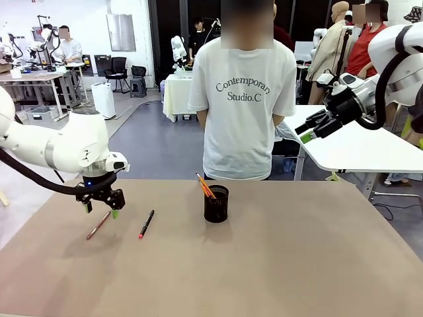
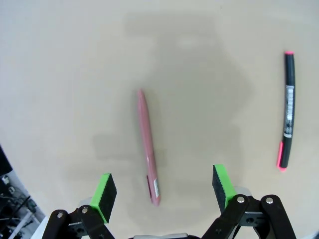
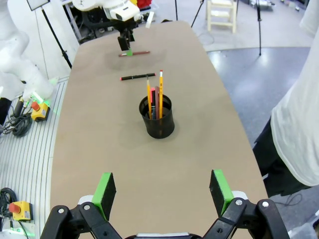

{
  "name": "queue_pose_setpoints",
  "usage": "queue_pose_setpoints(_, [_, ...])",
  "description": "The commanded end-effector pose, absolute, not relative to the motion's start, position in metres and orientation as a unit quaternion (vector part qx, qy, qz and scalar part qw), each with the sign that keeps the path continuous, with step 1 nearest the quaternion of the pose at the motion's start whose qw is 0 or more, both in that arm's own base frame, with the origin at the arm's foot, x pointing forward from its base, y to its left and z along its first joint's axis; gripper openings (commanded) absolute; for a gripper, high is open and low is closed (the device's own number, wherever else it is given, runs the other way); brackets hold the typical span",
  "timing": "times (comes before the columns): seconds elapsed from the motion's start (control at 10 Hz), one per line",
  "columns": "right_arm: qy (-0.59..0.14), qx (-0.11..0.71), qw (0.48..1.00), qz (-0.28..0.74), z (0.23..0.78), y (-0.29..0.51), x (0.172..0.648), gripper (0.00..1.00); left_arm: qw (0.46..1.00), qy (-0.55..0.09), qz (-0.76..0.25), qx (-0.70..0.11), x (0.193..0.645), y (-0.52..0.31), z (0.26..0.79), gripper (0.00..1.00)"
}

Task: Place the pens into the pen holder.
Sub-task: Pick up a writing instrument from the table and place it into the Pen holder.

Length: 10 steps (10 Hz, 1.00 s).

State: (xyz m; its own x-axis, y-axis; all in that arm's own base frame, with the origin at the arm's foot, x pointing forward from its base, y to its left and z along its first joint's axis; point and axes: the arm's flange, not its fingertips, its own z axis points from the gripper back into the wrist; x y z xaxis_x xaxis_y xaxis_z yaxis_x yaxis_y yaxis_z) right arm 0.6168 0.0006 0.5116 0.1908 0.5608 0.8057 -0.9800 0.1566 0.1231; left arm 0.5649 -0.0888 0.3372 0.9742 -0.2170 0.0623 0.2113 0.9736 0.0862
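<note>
Status: I see left end effector open, hovering over slim reddish-brown pen near tabletop's left edge; right end effector open, raised high toward right edge.

Bare surface lying open all around the reddish-brown pen, black pen lying well apart beside it, pen holder standing alone in the middle with pens sticking up out of it, person standing right behind, blocking the far side
</note>
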Motion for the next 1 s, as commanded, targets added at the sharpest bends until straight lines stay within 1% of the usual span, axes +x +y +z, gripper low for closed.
queue_pose_setpoints(0.0, [-0.312,0.336,0.693,0.556,0.514,0.001,0.617,1.0,0.995,-0.031,-0.09,0.032,0.572,-0.088,0.33,1.0])
queue_pose_setpoints(0.4, [-0.312,0.336,0.693,0.556,0.514,0.001,0.617,1.0,0.996,-0.049,-0.073,0.021,0.586,-0.084,0.317,1.0])
queue_pose_setpoints(0.8, [-0.312,0.336,0.693,0.556,0.514,0.001,0.617,1.0,0.997,-0.033,-0.064,0.008,0.595,-0.078,0.308,1.0])
queue_pose_setpoints(0.9, [-0.312,0.336,0.693,0.556,0.514,0.001,0.617,1.0,0.997,-0.04,-0.071,0.014,0.596,-0.075,0.308,0.93])
